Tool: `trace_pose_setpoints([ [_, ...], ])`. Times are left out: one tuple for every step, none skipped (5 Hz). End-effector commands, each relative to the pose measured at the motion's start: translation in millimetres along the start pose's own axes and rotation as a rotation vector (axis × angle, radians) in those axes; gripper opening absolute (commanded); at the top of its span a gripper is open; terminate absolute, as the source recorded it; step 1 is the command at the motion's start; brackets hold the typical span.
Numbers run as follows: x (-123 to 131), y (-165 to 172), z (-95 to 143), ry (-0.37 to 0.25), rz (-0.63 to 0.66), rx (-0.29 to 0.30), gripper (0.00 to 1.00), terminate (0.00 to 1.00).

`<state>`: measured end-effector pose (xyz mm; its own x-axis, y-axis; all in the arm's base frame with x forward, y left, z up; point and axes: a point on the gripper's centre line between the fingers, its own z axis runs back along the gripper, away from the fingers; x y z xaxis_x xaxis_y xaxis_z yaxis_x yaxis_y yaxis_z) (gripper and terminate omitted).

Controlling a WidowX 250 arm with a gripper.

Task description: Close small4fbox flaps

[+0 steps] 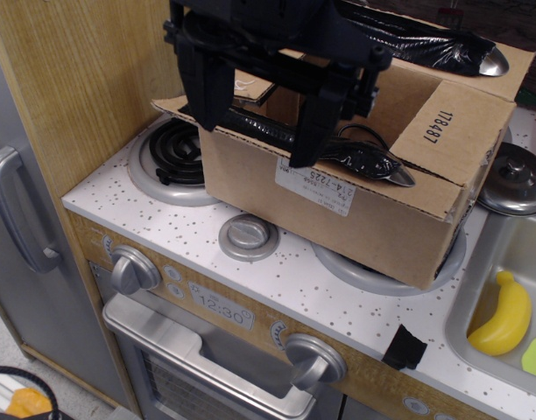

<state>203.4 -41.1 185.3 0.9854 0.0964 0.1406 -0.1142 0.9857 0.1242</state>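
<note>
One flap [443, 131] printed "178487" lies folded inward on the small4fbox [338, 206], which rests across the stove burners on the worktop [277, 280]; the gripper [259, 122], fingers spread and empty, hangs above the near rim, so folding appears underway, next pressing another flap inward.

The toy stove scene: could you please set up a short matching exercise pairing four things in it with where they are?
Things:
1. small4fbox
2. banana
3. black coil burner
4. gripper

Places:
A. in the sink at the right
B. at the box's left, partly hidden by it
C. sitting across the stove top
D. at the box's open top, fingers down over its front wall

Pairs: 1-C, 2-A, 3-B, 4-D
</note>
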Motion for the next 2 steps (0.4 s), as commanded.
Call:
trace_pose_setpoints([
  [0.0,0.0,0.0,0.0,0.0,0.0,1.0,0.0],
  [1.2,0.6,-11.4,-0.019,-0.013,-0.025,1.0,0.0],
])
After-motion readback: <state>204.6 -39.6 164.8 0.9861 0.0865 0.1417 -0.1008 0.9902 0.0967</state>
